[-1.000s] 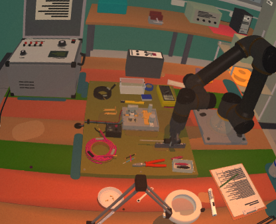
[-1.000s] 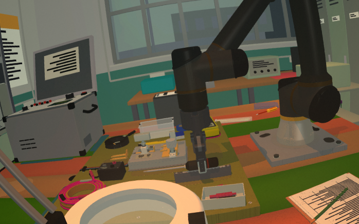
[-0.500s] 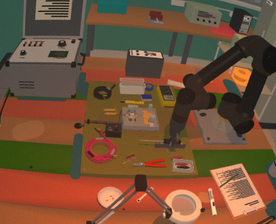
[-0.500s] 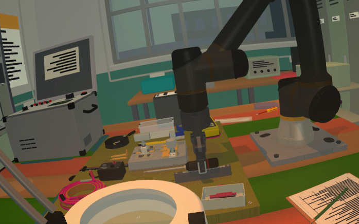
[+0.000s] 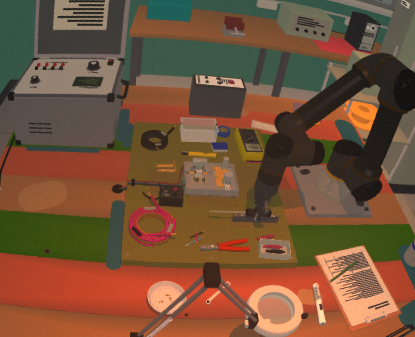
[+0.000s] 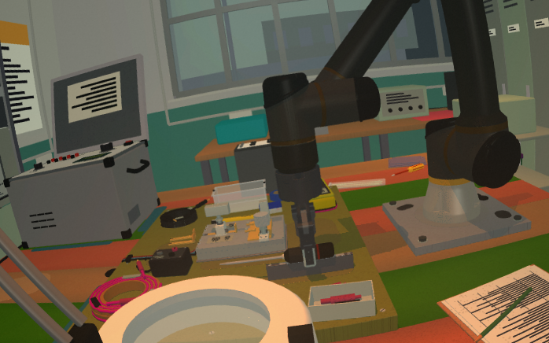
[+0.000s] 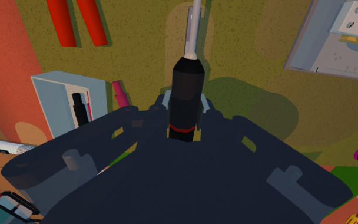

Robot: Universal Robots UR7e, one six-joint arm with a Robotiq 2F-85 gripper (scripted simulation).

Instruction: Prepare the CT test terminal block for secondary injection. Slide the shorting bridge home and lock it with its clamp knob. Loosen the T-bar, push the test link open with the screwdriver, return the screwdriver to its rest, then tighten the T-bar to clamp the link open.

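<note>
The screwdriver (image 6: 306,254) lies over its grey rest (image 6: 310,267), just in front of the terminal block (image 6: 242,237) on the olive mat. Its black handle (image 7: 185,97) has a red ring, and its steel shaft (image 7: 192,29) points left along the block's front edge. I hold the handle in my closed gripper (image 6: 309,258), which comes straight down on it (image 5: 256,213). The block carries orange parts and a grey knob (image 5: 226,163) on its right half. Whether the handle rests on the rest or sits just above it, I cannot tell.
Behind the block stand a clear box (image 5: 198,128), a yellow meter (image 5: 250,143) and a grey test set (image 5: 65,102). Red pliers (image 5: 230,245) and a small tray (image 6: 341,300) lie in front of the rest. Pink leads (image 5: 150,227) coil at the left. The arm's base plate (image 5: 329,192) sits to the right.
</note>
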